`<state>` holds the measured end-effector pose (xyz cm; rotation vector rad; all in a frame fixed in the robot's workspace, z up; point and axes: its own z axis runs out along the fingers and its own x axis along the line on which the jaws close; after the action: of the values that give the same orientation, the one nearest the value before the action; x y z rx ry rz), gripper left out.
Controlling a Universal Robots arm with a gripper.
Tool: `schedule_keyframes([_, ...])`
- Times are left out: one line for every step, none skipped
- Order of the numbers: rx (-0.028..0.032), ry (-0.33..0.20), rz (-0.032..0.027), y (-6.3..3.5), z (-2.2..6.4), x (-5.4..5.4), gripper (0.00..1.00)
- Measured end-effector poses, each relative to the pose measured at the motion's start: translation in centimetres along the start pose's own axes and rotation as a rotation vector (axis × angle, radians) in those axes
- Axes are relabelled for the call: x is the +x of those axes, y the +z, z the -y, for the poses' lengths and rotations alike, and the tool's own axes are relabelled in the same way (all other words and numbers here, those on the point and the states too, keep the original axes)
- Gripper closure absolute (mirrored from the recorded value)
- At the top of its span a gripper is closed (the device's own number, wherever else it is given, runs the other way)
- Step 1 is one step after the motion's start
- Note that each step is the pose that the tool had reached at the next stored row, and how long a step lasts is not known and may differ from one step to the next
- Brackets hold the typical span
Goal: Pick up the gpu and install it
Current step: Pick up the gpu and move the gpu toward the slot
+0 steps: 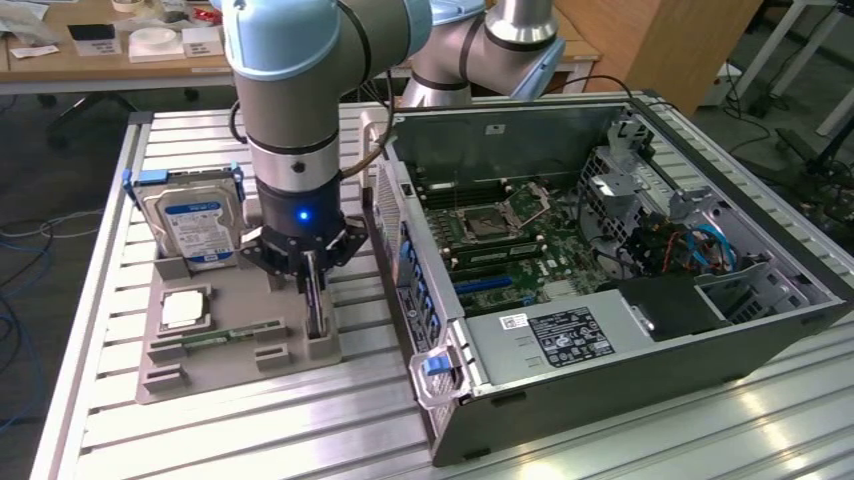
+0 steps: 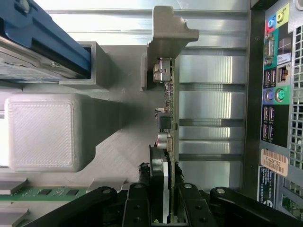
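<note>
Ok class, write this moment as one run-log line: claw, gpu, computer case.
claw: at gpu | gpu: standing on edge in grey holder, beside computer case | computer case: open, gpu not yet inside

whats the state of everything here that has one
gpu, upright on edge in the tray, not yet installed
pincer, astride the gpu, grip unclear
hard drive, standing upright in the tray
computer case, on its side, open
memory stick, resting in the tray
</note>
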<state>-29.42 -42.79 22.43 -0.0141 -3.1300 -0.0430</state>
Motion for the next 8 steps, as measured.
schedule_keyframes([-0.0003,0.000,0.0000,-0.13,0.00,0.00,0.72])
schedule_keyframes([-0.0006,0.000,0.0000,-0.27,-0.01,0.01,0.72])
schedule_keyframes([-0.0015,0.000,-0.0002,-0.43,-0.01,0.01,0.72])
schedule_keyframes([-0.0025,0.000,-0.0001,-0.58,-0.01,0.01,0.72])
schedule_keyframes([-0.0035,0.000,-0.0002,-0.71,-0.02,0.01,0.72])
schedule_keyframes([-0.0040,0.000,-0.0001,-0.81,-0.02,0.01,0.72])
schedule_keyframes([-0.0047,0.000,-0.0001,-0.91,-0.02,0.01,0.72])
schedule_keyframes([-0.0068,0.000,0.0000,-1.02,-0.03,0.01,0.72])
